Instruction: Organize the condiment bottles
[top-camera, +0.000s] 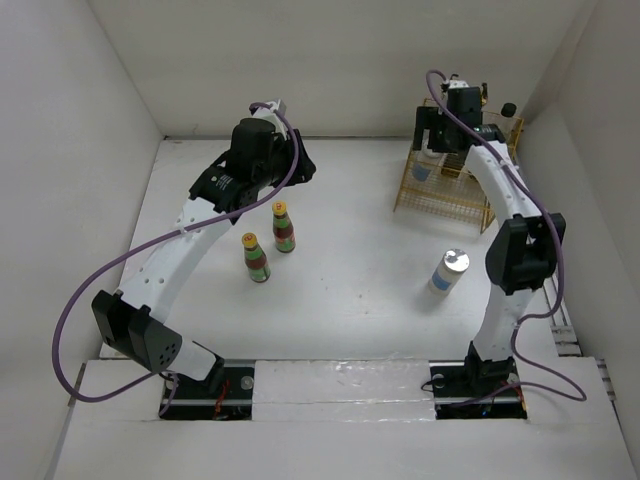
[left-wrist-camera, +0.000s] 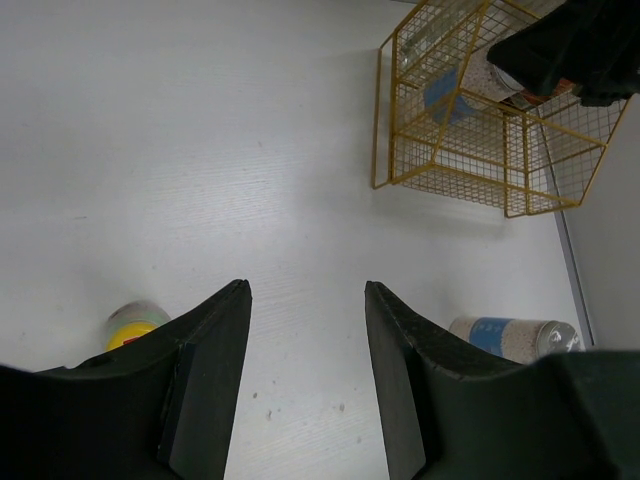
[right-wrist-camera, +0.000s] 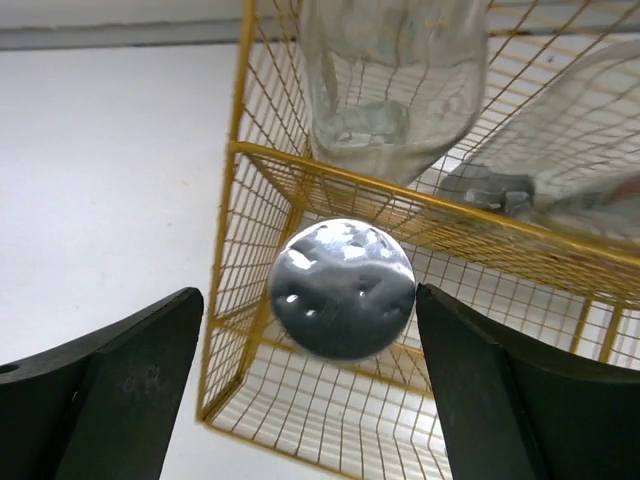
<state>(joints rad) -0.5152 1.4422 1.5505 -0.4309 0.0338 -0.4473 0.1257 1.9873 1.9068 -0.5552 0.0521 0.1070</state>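
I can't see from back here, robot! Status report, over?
Right gripper open over shaker in yellow rack. Left gripper open, empty. Two sauce bottles, second shaker on table. Nothing blocking.

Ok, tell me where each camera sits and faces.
Top external: above and behind, facing down at the table; left arm, right arm show.
Left wrist: on its arm, facing past the left end effector toward the wire basket.
Right wrist: on its arm, facing down past the right end effector onto a silver-topped shaker in that basket.
Both wrist views share the basket.

White table (top-camera: 350, 310), two yellow-capped sauce bottles (top-camera: 257, 258) (top-camera: 283, 227) upright, one shaker (top-camera: 448, 272), yellow wire basket (top-camera: 440, 198)
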